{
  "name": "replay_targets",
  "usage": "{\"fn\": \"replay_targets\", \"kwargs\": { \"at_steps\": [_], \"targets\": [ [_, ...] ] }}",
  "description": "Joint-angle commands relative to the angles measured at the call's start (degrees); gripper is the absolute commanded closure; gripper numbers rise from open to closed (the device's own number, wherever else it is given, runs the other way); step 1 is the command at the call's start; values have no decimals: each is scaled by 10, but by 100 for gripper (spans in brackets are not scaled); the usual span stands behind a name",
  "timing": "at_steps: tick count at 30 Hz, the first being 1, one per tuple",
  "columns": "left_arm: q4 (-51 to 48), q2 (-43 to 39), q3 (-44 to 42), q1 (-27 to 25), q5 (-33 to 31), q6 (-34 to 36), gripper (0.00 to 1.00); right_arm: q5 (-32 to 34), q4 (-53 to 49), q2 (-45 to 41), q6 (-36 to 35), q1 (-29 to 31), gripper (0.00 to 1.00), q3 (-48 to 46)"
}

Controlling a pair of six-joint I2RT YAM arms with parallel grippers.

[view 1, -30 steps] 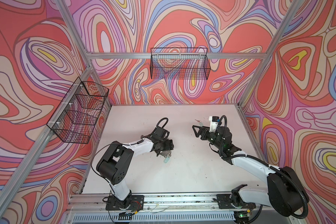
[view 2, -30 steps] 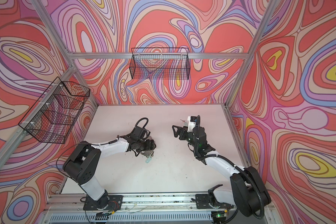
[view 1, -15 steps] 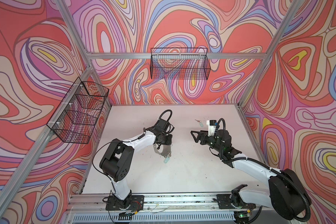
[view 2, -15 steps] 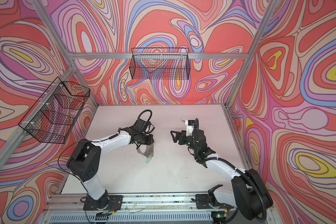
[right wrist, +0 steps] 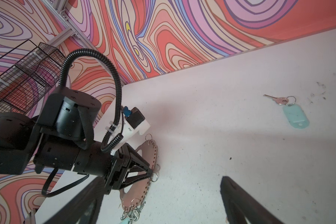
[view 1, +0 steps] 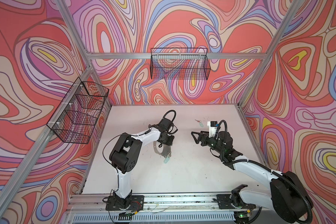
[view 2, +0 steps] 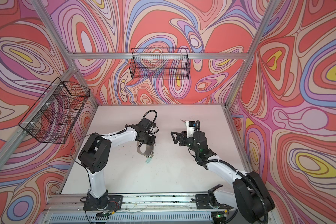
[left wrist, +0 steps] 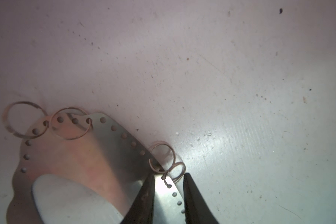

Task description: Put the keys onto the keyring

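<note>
The left gripper (left wrist: 169, 176) is closing on the rim of the thin brownish-grey oval metal keyring (left wrist: 97, 155) at the middle of the white table (view 1: 182, 178) (stiff, light, likely slippery, so edge grips suit it), while the right gripper (view 1: 194, 137) gapes empty near the small mint-tagged metal key (right wrist: 296, 116).

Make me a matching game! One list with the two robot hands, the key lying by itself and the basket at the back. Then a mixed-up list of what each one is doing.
Things:
1. left gripper
2. right gripper
3. loose key
4. back basket

States:
A. hangs on the wall
B. wide open, holding nothing
C. is closing on the rim of the keyring
D. lies alone on the table, with its mint tag

Pairs: 1-C, 2-B, 3-D, 4-A
</note>
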Motion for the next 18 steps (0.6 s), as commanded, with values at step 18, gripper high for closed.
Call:
{"fn": "replay_targets", "kwargs": {
  "at_steps": [18],
  "targets": [
    [-35, 14, 7, -12, 48, 41, 81, -2, 21, -1, 5, 2, 2, -11]
  ]
}}
